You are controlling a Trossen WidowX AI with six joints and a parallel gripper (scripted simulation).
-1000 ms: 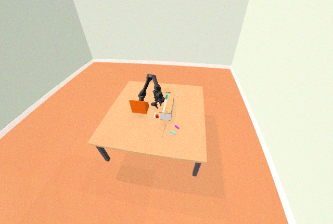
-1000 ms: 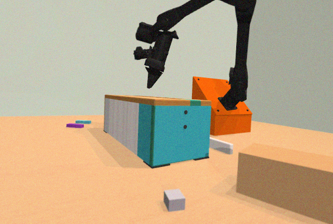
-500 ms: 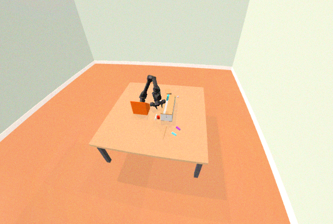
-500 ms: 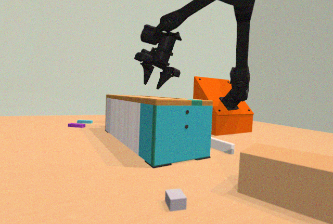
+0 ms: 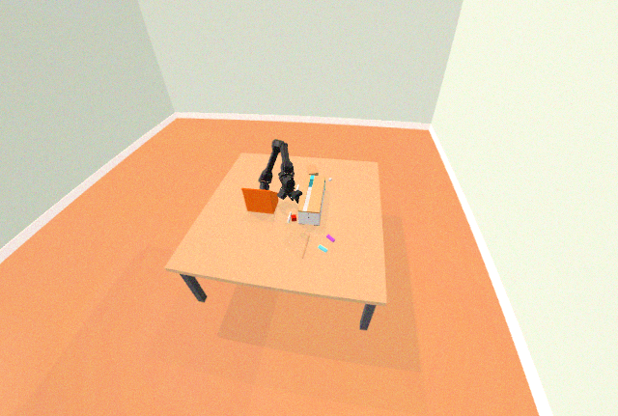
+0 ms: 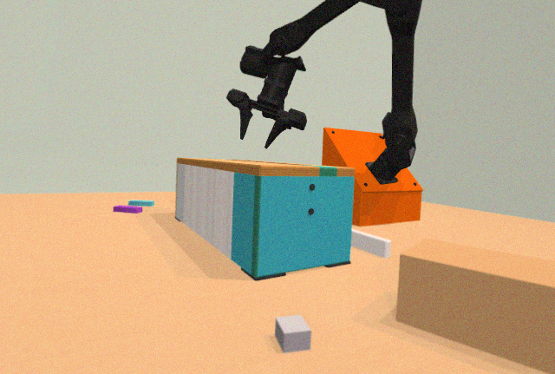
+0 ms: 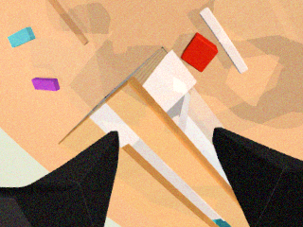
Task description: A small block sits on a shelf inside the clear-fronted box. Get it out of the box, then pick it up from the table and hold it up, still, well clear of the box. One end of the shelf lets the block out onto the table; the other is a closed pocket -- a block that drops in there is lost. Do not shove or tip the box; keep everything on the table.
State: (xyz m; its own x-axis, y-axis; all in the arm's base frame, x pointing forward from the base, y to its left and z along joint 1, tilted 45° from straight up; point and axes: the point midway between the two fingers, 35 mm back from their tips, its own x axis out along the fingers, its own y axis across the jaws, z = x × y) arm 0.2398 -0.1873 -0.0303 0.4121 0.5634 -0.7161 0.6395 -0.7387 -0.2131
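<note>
A small red block (image 5: 293, 217) (image 7: 199, 53) sits on the table outside the box, close to the front side near its white end. It is hidden in the exterior view. The box (image 5: 315, 199) (image 6: 304, 226) (image 7: 156, 134) stands upright, with a wooden top, a teal end and a white end. My gripper (image 6: 254, 142) (image 7: 167, 135) is open and empty, pointing down at a slant, higher than the box but off to its front side. In the wrist view the red block lies beyond the fingertips, not between them.
A white bar (image 5: 289, 217) (image 7: 223, 40) lies beside the red block. Another white bar (image 6: 372, 243) is near the teal end, with a grey cube (image 6: 293, 336) and brown block (image 6: 470, 293). Purple (image 5: 330, 237) (image 7: 45, 84) and cyan (image 5: 323, 248) (image 7: 21, 37) pieces lie past the white end.
</note>
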